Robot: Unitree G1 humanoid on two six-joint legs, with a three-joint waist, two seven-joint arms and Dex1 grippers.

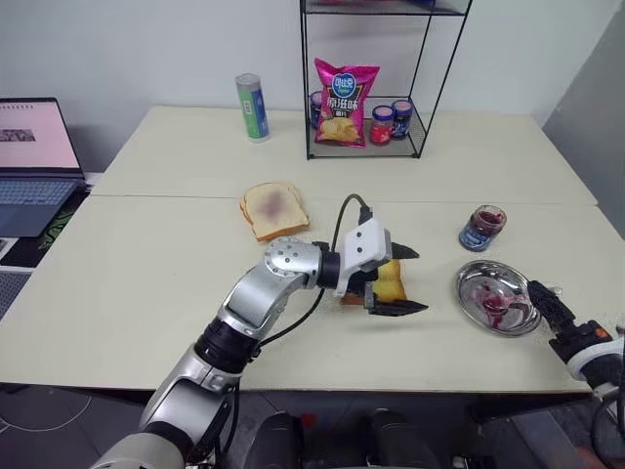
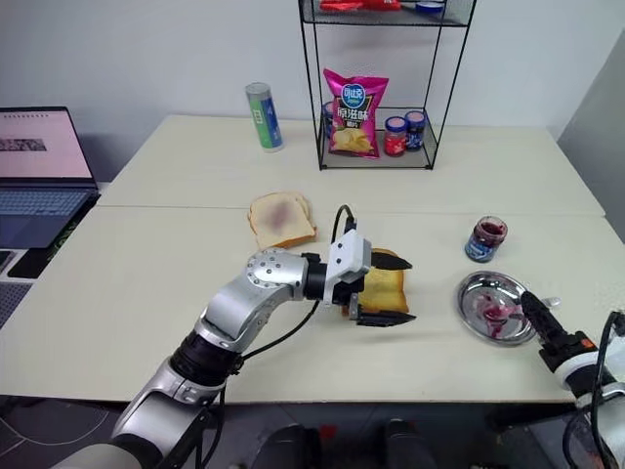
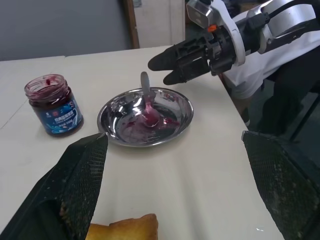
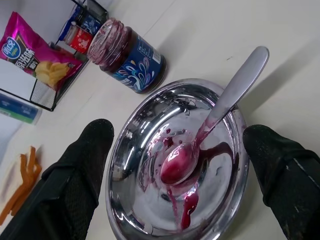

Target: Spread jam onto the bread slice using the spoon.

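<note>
At the lower right of the head view the right claw [image 1: 543, 297] sits at the near edge of the worktop [image 1: 146, 274], fingers spread apart and holding nothing, just beside the steel dish [image 1: 469, 288]. In that dish lies the spoon [image 4: 220, 112], its bowl down in a wet pool of jam [image 4: 187, 200] and its handle resting over the rim — dark red smears streak the metal around it. Toward the centre of the frame the left claw [image 1: 400, 279] points toward the right side, its fingers wide apart around nothing, one above and one below the bread slice [image 1: 393, 284], which lies flat on the worktop with its golden face up. Just beyond the dish stands an open jam jar [image 1: 482, 228] with a blue label. Further up and left of centre lies a paler slice [image 1: 273, 209] with a purplish stain. At the far top stands a wire rack [image 1: 366, 98] with a pink crisp bag [image 1: 344, 103] and small jars [image 1: 390, 121], a green can [image 1: 252, 106] to its left — and a laptop [image 1: 34, 161] at the left edge.
</note>
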